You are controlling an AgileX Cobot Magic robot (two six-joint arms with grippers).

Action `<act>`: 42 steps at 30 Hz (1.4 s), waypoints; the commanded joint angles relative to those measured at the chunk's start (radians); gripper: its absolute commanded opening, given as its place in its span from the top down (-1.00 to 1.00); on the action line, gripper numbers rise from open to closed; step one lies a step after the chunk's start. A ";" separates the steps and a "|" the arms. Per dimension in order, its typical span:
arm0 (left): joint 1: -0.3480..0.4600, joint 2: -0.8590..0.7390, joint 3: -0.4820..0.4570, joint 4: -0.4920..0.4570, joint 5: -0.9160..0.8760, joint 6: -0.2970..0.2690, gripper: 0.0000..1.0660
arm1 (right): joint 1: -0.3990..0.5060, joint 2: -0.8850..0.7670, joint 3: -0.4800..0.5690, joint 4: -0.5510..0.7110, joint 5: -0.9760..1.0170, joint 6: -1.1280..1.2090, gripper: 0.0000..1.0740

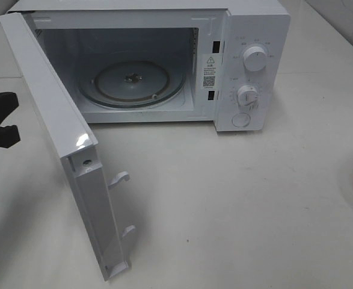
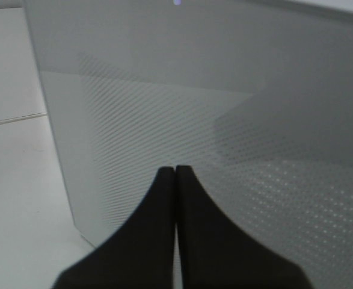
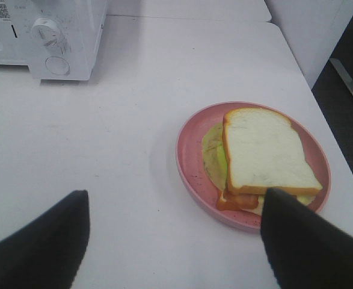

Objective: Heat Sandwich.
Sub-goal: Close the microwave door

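White microwave door open; left gripper pinched together beside it, right gripper spread above the lettuce-filled white-bread sandwich on its pink plate; next, grasp and load it

1. We see the white microwave's cavity open at the front, with only its round glass turntable inside.
2. Its swung-out white door walls off the left side.
3. The white tabletop before it lies bare.

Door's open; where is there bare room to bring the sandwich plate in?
Bare table lies between the open door, the microwave front and the pink plate. The turntable is empty. It is crowded only by the door's latch edge.
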 commanded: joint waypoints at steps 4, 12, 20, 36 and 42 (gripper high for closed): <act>-0.103 0.046 -0.021 -0.124 -0.028 0.039 1.00 | -0.007 -0.029 -0.001 -0.002 -0.001 0.005 -0.40; -0.210 0.102 -0.074 -0.171 -0.029 0.062 1.00 | -0.007 -0.029 -0.001 -0.002 -0.001 0.005 -0.40; -0.318 0.161 -0.154 -0.299 -0.023 0.118 1.00 | -0.007 -0.029 -0.001 -0.002 -0.001 0.005 -0.40; -0.440 0.274 -0.346 -0.388 0.085 0.178 1.00 | -0.007 -0.029 -0.001 -0.002 -0.001 0.005 -0.39; -0.477 0.312 -0.437 -0.422 0.149 0.211 1.00 | -0.007 -0.029 -0.001 -0.002 -0.001 0.005 -0.39</act>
